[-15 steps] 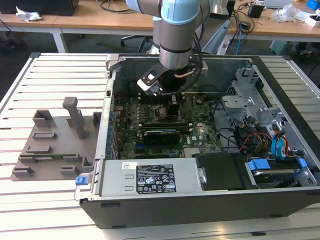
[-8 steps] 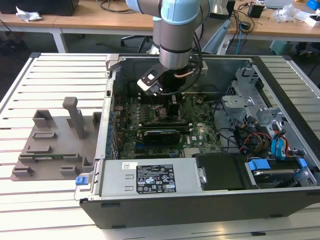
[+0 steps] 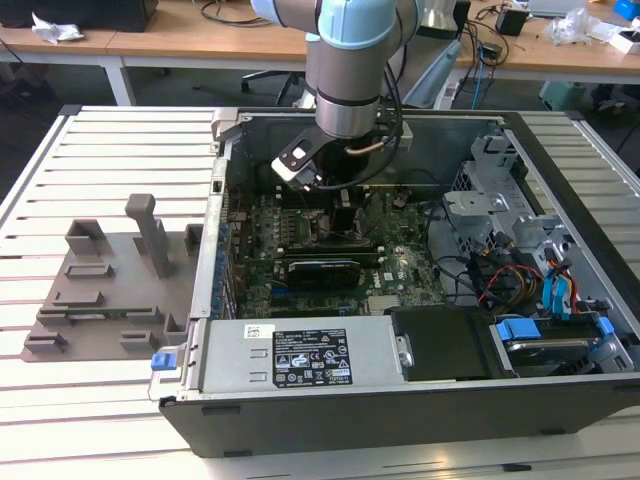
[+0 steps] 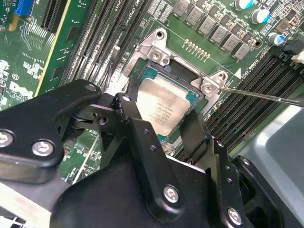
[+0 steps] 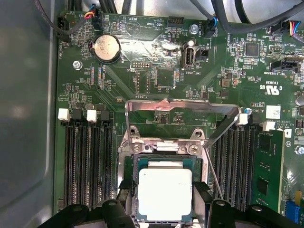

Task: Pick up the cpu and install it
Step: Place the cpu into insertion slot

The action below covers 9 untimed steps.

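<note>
The cpu (image 5: 164,195) (image 4: 164,105), a pale silver square with a thin edge, lies level within the metal socket frame (image 4: 159,50) on the green motherboard. My gripper (image 5: 164,190) (image 4: 161,118) reaches down over it, and its black fingers (image 5: 127,190) stand open beside two opposite edges of the chip. The socket's load plate (image 5: 180,105) stands swung open beyond the chip, and its thin wire lever (image 5: 214,178) is raised beside it. In the exterior view my gripper (image 3: 345,198) hangs inside the open computer case (image 3: 200,290), above the middle of the board.
Memory slots (image 5: 88,161) flank the socket on both sides. A coin battery (image 5: 105,47) sits further along the board. A long black card (image 3: 320,268), a power supply (image 3: 300,355) and drive bays with cables (image 3: 520,240) crowd the case. A grey fixture (image 3: 110,270) stands outside it.
</note>
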Each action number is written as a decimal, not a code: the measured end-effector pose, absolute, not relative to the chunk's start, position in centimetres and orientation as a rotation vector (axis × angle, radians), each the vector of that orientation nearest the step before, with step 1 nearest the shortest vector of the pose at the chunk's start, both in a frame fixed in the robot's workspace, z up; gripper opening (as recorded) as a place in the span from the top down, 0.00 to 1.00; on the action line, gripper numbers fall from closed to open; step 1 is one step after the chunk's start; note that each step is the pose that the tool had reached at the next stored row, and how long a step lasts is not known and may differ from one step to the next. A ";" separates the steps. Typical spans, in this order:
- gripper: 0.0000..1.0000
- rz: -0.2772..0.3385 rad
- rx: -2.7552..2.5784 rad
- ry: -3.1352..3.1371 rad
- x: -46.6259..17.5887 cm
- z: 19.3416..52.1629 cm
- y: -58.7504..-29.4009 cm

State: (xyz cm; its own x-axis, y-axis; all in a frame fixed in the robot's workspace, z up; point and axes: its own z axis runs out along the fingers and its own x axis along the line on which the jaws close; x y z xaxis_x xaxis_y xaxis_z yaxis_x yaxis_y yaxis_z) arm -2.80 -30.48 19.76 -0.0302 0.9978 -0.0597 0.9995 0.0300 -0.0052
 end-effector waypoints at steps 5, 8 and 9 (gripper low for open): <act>0.38 -0.071 2.160 2.225 -2.8 20.0 -30.5; 0.38 -0.071 2.160 2.226 -2.8 20.5 -30.5; 0.38 -0.071 2.160 2.226 -2.8 20.6 -30.5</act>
